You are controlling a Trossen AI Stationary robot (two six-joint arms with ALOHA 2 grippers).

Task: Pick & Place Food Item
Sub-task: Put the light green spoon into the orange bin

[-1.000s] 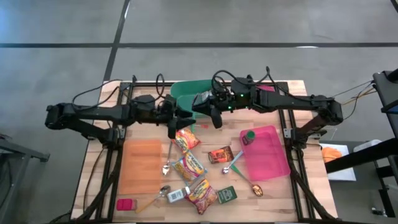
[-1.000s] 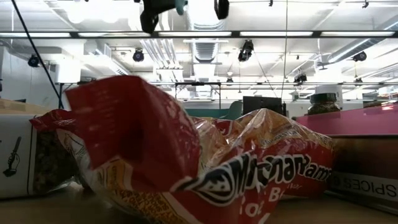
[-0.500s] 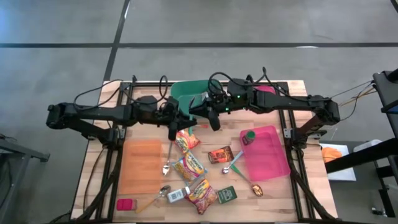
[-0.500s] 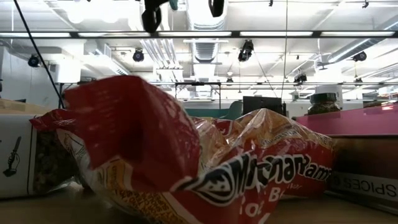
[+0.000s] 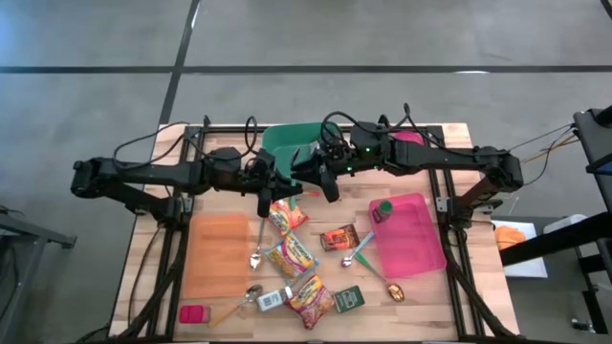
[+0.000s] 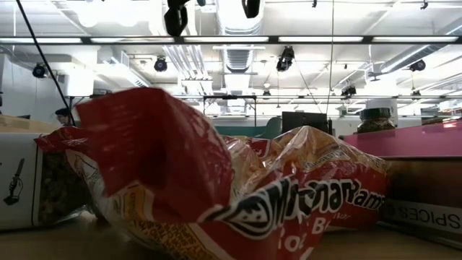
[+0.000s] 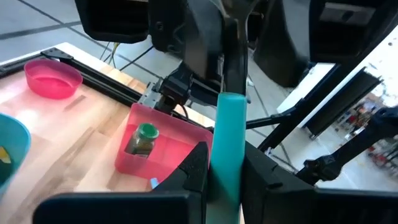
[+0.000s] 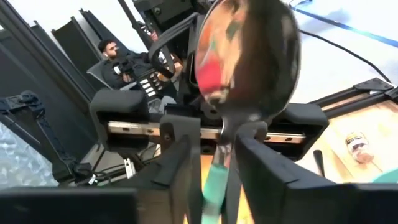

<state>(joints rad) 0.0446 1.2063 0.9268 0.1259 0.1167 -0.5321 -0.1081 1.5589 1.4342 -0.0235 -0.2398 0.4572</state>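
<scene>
My left gripper (image 7: 225, 171) clamps the teal-handled metal spoon (image 7: 229, 140) while my right gripper (image 8: 214, 149) loosens, handing it over above the counter's (image 5: 229, 205) far half.

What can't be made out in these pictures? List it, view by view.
Right wrist view: the spoon, its bowl blurred, blocks what lies beyond.
Low view: the noodle packet fills much of the frame's lower half, hiding the table behind; the arms are cut off at the top edge.
High view: the spoon's bowl between the arms is hard to make out.
</scene>
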